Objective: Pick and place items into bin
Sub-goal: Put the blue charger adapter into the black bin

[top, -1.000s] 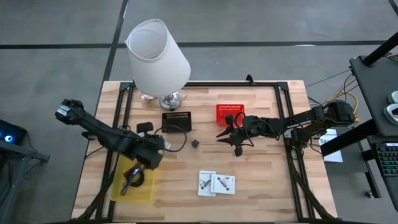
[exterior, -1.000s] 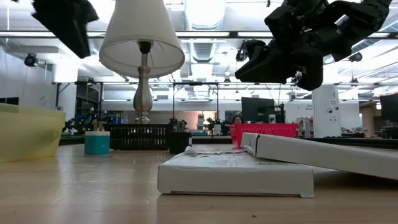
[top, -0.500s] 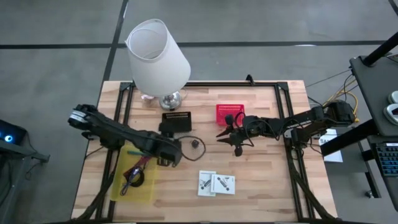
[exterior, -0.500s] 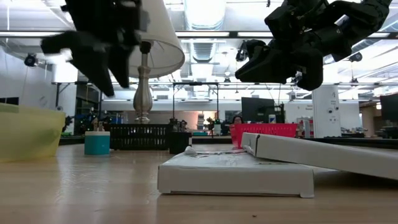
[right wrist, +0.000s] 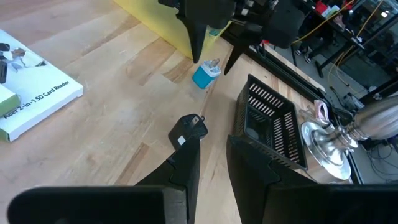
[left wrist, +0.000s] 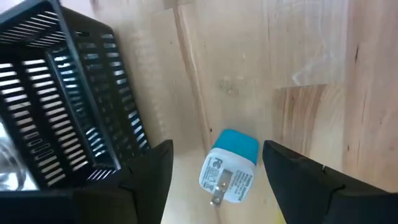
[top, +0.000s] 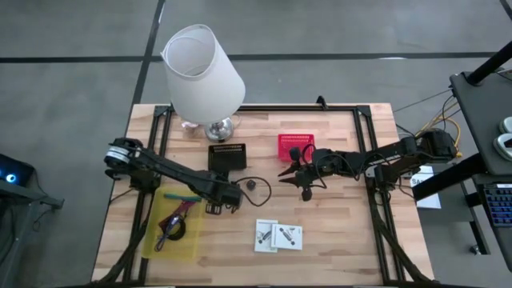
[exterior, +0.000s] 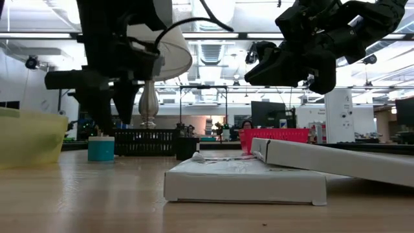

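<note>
A teal and white plug [left wrist: 229, 169] lies on the wood between the open fingers of my left gripper [left wrist: 217, 165], which hangs just above the plug [exterior: 101, 148] without touching it. The left gripper [top: 230, 198] hides it in the high view. The yellow bin [top: 172, 232] at the near left holds a teal pen [top: 182, 198], a maroon strap [top: 173, 219] and a black coiled cable [top: 171, 234]. A small black piece [top: 250, 184] lies near the middle. Two white packets [top: 278, 234] lie flat toward the near edge. My right gripper [top: 300, 180] hovers at mid-table, a narrow gap between its fingers, holding nothing.
A black slatted basket [top: 227, 156] and a red basket [top: 294, 146] stand toward the far side. A big white lamp [top: 203, 72] stands at the far left corner. Black rails [top: 370, 184] run along the table's sides.
My left gripper has gone from above the yellow bin toward the table's right edge and down, and now stands over the teal plug. My right gripper has kept still.
</note>
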Robot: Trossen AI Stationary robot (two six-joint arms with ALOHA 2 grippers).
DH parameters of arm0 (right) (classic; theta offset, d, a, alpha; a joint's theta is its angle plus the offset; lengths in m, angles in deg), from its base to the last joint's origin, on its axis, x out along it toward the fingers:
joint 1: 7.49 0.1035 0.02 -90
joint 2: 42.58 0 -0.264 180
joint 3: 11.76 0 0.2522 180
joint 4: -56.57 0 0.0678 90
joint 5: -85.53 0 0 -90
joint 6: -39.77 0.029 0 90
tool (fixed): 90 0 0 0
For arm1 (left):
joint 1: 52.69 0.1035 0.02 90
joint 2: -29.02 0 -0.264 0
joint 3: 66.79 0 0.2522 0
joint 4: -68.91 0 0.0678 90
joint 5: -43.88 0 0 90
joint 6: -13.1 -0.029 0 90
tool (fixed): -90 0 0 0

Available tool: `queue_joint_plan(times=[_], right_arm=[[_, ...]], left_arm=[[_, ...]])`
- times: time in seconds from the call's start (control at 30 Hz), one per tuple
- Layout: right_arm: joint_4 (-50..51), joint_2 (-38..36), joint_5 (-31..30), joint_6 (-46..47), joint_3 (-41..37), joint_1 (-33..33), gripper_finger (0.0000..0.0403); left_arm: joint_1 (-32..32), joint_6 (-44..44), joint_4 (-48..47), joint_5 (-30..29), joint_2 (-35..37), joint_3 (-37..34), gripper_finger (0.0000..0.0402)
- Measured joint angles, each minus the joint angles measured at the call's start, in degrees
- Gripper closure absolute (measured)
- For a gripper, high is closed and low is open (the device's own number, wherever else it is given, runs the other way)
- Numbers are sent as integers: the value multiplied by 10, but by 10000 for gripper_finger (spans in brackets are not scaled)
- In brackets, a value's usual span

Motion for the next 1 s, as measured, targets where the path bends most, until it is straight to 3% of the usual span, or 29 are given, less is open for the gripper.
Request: queue_joint_plan(times=[0.67, 1.0], right_arm=[[0, 0, 0, 0, 0, 0, 335], [1, 0, 0, 0, 0, 0, 335]], left_arm=[[7, -13, -6, 21, -18, -7, 171], [8, -13, 8, 23, -20, -44, 171]])
